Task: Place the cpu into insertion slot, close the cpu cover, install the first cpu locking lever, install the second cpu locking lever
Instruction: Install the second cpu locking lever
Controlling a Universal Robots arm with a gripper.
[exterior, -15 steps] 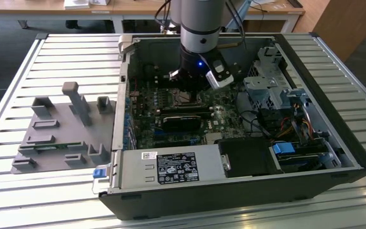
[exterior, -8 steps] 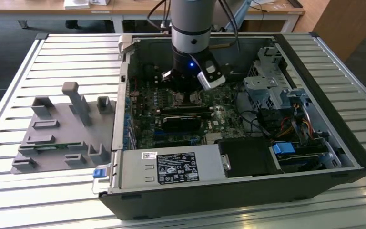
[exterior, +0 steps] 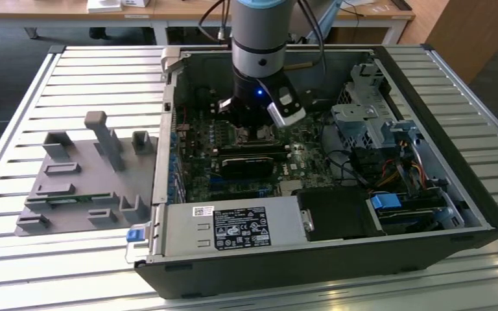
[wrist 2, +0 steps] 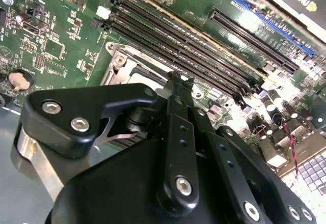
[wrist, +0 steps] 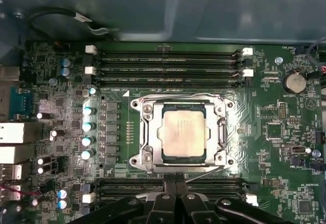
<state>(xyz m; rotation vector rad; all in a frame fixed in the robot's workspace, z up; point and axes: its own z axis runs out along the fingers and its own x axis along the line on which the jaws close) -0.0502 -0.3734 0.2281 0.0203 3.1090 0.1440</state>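
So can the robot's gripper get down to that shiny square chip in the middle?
Probably yes. The gripper hangs just beside the cpu, which sits in the insertion slot with its top bare, and nothing lies between them.

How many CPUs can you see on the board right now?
1. The cpu lies in the insertion slot on the motherboard, silver top up, close to the gripper.
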